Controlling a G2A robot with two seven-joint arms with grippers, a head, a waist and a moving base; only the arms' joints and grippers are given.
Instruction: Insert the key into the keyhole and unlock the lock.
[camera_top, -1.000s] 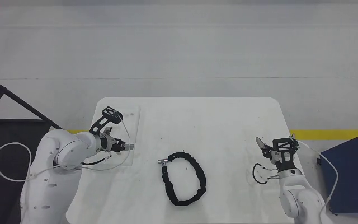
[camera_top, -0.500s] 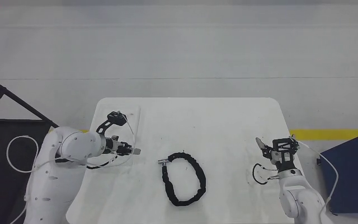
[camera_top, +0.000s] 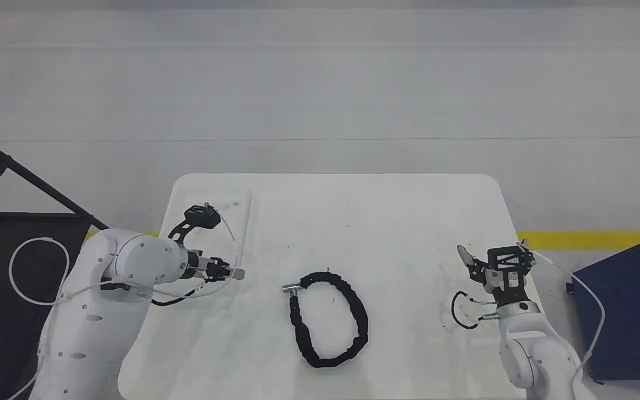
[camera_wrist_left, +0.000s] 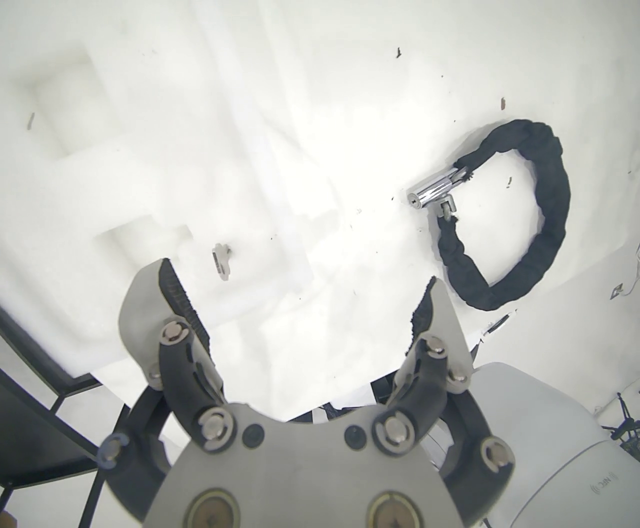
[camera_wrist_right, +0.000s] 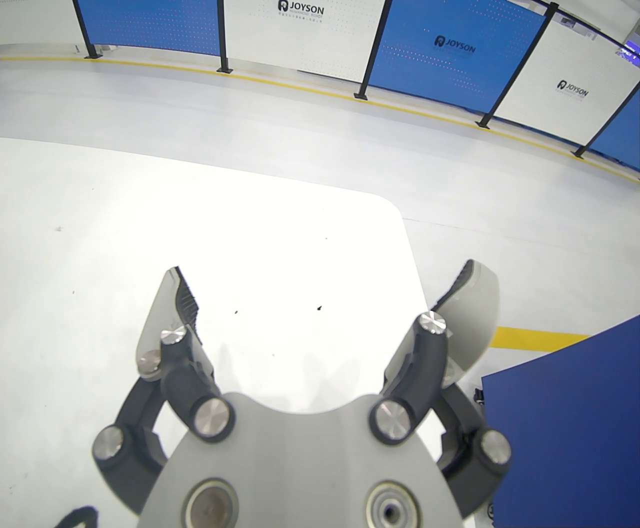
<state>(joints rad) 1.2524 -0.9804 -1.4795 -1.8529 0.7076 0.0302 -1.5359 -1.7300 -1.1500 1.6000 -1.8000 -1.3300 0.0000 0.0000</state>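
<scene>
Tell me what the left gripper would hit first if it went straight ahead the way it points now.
Likely the white foam tray, not the key or the lock: the open left gripper aims between them, though depth is unclear.

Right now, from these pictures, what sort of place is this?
Probably a robot test hall or demonstration floor: a white table stands on a wide grey floor marked with a yellow line, fenced by blue and white partition panels.

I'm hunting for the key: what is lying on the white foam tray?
A small metal key lies on the foam tray, ahead of the open left gripper. Part of the tray is hidden behind the gripper.
</scene>
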